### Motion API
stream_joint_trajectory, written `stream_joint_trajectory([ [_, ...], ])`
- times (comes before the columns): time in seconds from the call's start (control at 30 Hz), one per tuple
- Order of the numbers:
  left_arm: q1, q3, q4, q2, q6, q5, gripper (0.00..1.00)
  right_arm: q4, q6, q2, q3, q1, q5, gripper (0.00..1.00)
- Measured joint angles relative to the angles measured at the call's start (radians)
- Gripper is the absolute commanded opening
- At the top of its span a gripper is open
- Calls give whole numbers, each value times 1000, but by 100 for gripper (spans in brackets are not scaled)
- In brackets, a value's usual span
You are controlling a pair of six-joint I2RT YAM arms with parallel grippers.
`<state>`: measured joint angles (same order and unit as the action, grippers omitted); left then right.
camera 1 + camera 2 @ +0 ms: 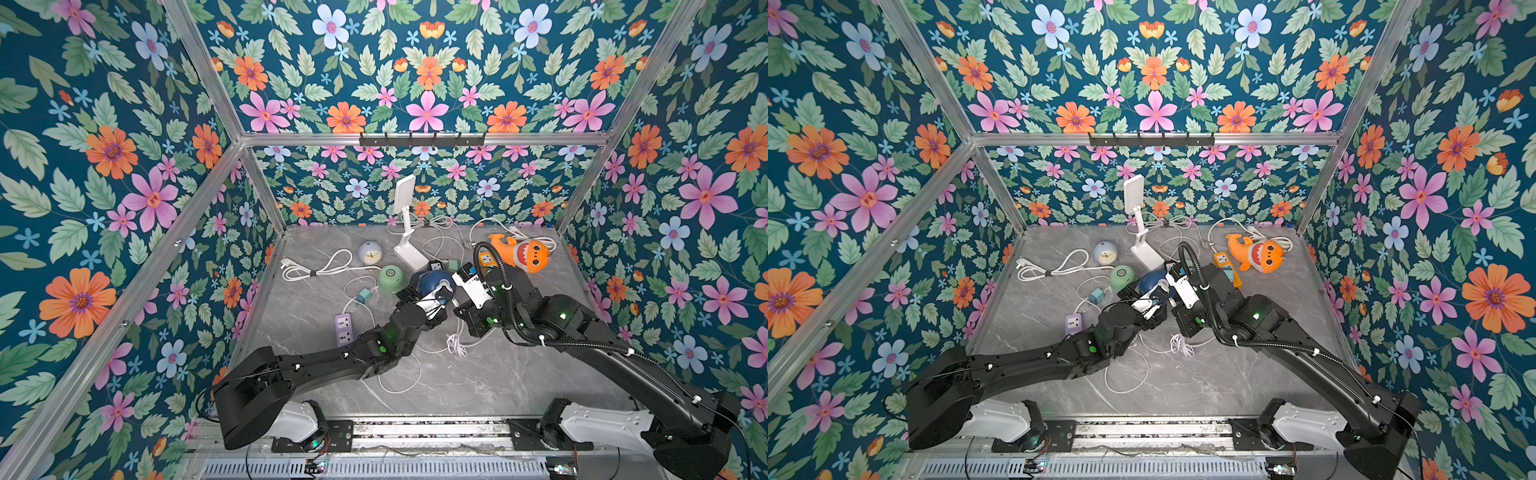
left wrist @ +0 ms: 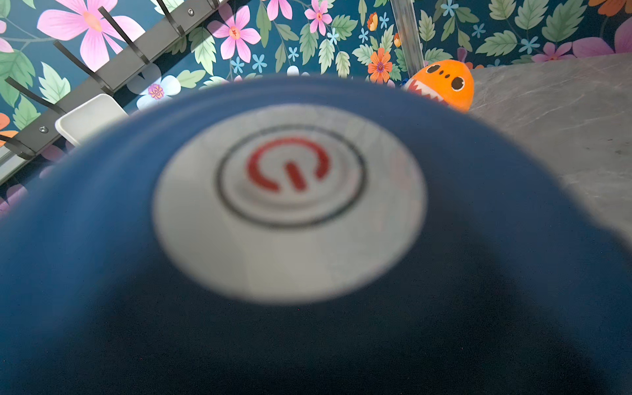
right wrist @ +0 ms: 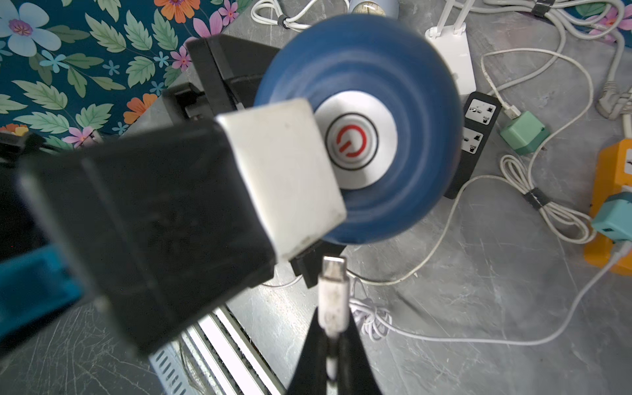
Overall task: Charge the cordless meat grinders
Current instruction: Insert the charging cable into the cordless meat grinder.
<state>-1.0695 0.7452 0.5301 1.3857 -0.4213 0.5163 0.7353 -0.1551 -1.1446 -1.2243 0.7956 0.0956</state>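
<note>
Mid-table | left hand (image 1: 422, 297) clasps navy grinder (image 3: 403, 85) | right hand (image 3: 333, 323) pinches cable plug (image 3: 333, 273)

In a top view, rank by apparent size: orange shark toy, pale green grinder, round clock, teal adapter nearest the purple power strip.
1. orange shark toy
2. pale green grinder and round clock, too alike to rank
3. teal adapter

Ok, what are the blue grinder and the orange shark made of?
Blue grinder: probably matte moulded plastic, showing smooth concentric ridges; its top disc looks silvery, metal or coated plastic. Orange shark: apparently plush fabric, soft stuffed shape.
</note>
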Motion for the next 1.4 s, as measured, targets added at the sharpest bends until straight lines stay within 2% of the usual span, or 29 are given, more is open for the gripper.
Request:
stream_joint_trajectory([
  [1.4, -10, -19, 3, -10, 14, -38, 52, 7, -21, -19, 3, -2, 3, 0],
])
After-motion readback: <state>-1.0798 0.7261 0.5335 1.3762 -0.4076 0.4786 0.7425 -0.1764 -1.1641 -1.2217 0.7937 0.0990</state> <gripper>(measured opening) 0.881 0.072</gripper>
